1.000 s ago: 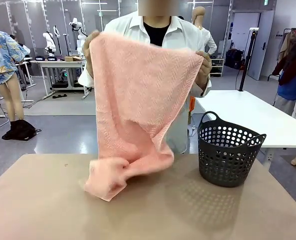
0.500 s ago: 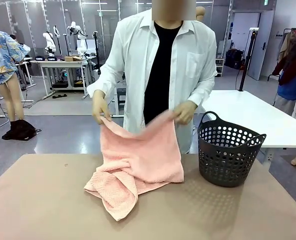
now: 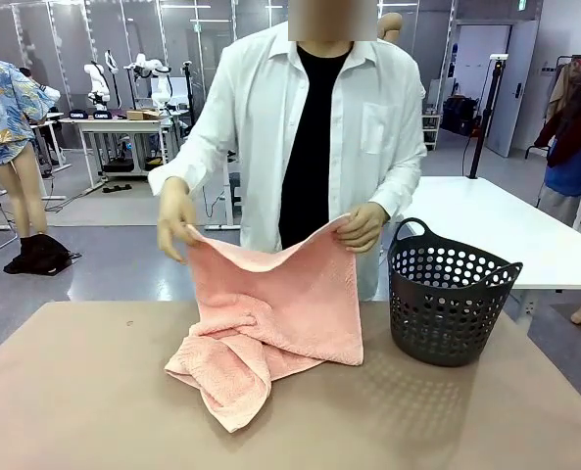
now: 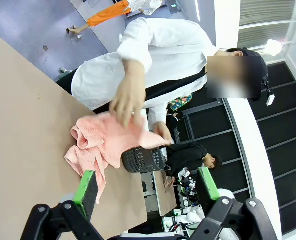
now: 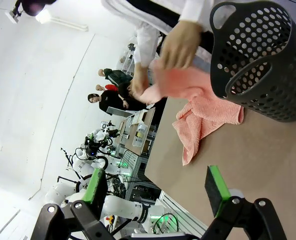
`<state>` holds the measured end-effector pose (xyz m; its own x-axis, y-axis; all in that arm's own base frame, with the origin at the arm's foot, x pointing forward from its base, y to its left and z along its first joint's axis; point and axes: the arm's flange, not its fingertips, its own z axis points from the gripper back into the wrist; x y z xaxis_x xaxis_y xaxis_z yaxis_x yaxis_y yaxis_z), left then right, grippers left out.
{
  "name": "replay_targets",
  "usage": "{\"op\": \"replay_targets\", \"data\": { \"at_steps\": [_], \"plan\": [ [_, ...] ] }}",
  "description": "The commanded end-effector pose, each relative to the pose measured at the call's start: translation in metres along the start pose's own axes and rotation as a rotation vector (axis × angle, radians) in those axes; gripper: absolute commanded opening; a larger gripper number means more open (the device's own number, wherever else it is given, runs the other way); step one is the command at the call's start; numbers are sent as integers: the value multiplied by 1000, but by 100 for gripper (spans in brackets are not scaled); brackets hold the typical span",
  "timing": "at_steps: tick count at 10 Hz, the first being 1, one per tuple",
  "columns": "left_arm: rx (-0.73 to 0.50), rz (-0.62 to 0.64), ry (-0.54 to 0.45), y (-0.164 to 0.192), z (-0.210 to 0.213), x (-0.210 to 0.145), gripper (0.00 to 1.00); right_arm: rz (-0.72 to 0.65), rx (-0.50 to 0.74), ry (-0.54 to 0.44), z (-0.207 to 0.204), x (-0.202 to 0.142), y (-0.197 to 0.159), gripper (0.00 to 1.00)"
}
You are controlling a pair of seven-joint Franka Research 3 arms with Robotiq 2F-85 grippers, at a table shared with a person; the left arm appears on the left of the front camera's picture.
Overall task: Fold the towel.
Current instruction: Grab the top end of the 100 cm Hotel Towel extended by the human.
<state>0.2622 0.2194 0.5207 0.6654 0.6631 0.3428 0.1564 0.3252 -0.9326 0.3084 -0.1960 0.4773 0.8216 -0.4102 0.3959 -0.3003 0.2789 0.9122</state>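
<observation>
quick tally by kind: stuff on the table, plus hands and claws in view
towel: 1
basket: 1
person's hands: 2
claws, left claw and right claw: 2
total: 6

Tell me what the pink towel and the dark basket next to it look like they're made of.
The towel looks like soft matte terry cloth, probably cotton: it has a nubby zigzag texture, drapes limply and bunches in soft folds. The basket looks like rigid moulded plastic, dark grey with a slight sheen, regular round holes and stiff loop handles.
</observation>
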Motion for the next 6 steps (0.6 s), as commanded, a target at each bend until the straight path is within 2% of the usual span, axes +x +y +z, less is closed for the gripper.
{"op": "replay_targets", "data": {
  "at_steps": [1, 6],
  "plan": [
    [-19, -7, -5, -1, -1, 2, 100, 3, 10, -5, 0, 1, 0, 100],
    [-19, -7, -5, -1, -1, 2, 100, 3, 10, -5, 0, 1, 0, 100]
  ]
}}
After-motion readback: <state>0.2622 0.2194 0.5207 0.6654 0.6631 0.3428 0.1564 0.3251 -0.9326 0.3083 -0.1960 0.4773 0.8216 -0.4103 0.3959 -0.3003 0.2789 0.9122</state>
